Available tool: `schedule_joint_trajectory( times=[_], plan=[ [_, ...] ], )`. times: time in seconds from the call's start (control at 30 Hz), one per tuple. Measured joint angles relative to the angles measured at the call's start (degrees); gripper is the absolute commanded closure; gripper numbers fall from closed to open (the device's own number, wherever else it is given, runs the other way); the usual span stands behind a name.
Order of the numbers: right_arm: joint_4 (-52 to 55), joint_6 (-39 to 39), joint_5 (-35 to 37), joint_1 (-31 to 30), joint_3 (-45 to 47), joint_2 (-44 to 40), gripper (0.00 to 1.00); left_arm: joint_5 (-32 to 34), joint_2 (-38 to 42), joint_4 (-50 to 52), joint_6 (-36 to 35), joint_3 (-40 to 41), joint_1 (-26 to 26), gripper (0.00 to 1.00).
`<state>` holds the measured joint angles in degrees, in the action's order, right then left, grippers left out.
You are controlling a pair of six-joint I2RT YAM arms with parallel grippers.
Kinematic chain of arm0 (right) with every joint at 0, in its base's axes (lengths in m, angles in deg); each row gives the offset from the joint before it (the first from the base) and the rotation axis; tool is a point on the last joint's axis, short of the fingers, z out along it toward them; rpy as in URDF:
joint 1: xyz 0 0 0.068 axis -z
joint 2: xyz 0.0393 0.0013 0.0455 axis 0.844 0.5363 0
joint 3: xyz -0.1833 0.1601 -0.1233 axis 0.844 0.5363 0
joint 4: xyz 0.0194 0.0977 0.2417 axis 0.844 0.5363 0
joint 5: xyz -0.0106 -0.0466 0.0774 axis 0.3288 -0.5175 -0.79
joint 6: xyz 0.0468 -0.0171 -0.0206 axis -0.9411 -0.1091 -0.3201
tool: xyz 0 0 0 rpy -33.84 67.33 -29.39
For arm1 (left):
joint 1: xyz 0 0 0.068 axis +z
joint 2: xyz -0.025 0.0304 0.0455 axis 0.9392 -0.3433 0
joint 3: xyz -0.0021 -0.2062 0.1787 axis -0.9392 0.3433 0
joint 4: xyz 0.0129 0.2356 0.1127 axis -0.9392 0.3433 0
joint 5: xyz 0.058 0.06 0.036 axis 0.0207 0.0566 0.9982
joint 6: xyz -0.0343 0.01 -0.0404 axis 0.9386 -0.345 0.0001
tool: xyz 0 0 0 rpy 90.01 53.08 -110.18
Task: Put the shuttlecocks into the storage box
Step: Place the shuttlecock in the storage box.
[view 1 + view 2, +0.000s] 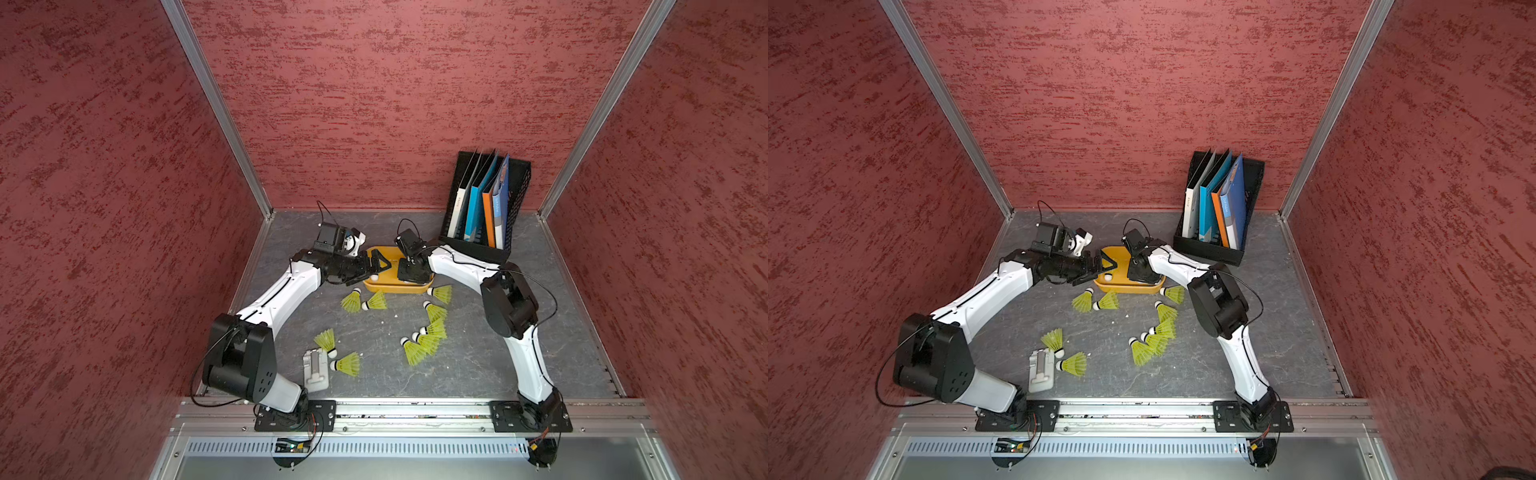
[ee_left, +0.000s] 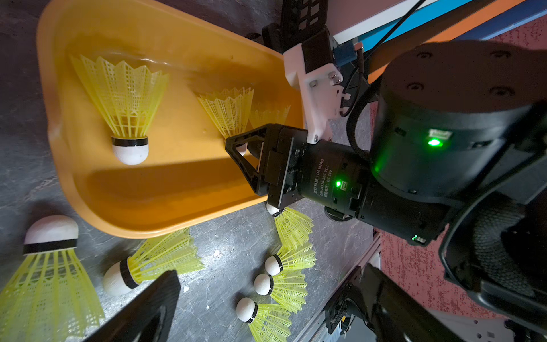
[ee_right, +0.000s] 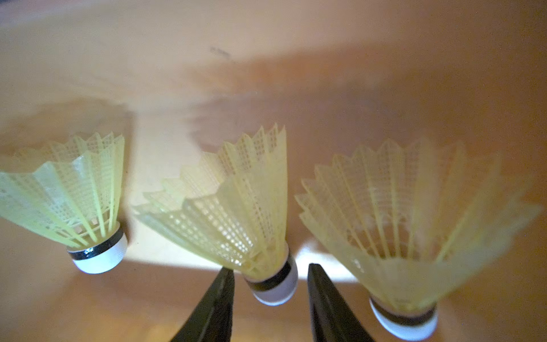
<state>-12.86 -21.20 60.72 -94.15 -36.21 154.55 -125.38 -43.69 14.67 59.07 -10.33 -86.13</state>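
Loose shuttlecocks (image 1: 348, 364) lie scattered from the worktop's (image 1: 478, 365) near-left to its middle. Beyond, by the far edge, the storage box (image 1: 399, 289) holds three. Your right arm (image 1: 457, 266) dips into it, jaws parted either side of the middle one's (image 3: 254, 213) tip, not gripping. Lift straight up, clear of the skirts. Your left arm (image 1: 282, 295) hovers at the box's left end, jaws spread wide, empty.

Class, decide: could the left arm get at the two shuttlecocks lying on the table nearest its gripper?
Probably yes. The left gripper hangs open and empty over the storage box at its near corner; the two shuttlecocks lie just beside it on bare table, with nothing covering them.
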Motion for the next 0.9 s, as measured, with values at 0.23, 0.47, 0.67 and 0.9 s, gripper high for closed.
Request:
schedule_joint_trajectory(
  times=[0.23,0.47,0.67,0.9],
  plan=[
    [0.87,-0.87,0.0,0.0,-1.62,-0.15,0.58,0.11,0.0,0.22,0.0,0.0,0.0,0.0],
    [1.03,-1.25,0.17,-0.22,-1.62,-1.2,0.59,0.96,0.04,0.24,0.02,0.02,0.0,0.0],
    [1.03,-0.63,0.94,-0.94,-1.62,-3.15,0.59,1.55,2.36,0.55,0.5,1.53,0.0,0.0],
    [-2.56,4.0,2.01,-2.54,3.06,-10.08,0.56,2.71,6.91,2.49,0.92,4.35,-1.05,0.0]
  ],
)
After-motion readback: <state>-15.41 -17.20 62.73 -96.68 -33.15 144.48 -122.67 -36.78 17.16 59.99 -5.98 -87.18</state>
